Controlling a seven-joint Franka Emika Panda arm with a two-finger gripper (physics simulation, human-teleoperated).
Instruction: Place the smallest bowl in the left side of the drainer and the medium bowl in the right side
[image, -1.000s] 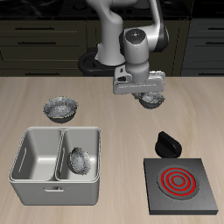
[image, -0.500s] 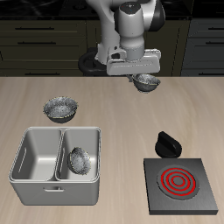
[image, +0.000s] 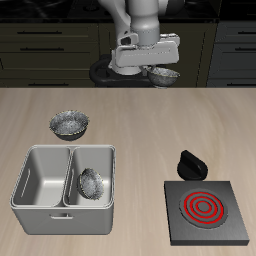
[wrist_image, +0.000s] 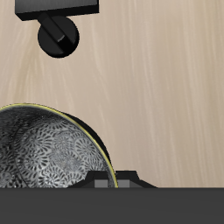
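Note:
My gripper (image: 157, 71) hangs high above the back of the table, shut on the rim of the medium bowl (image: 166, 76), a crinkly silver bowl clear of the surface. The wrist view shows that bowl's dark mottled inside (wrist_image: 39, 162) close up, with my fingertips at its rim. The grey two-compartment drainer (image: 38, 205) stands near the front edge. The smallest bowl (image: 90, 183) lies in its compartment nearer the stove plate; the other compartment holds nothing.
The largest silver bowl (image: 71, 123) sits on the table just behind the drainer. A black stove plate (image: 207, 210) with red rings lies near the front edge, with a small black object (image: 190, 163) right behind it; the wrist view also shows that object (wrist_image: 59, 37).
The gripper has risen and drifted toward the table's back, carrying the medium bowl with it. Nothing else moved.

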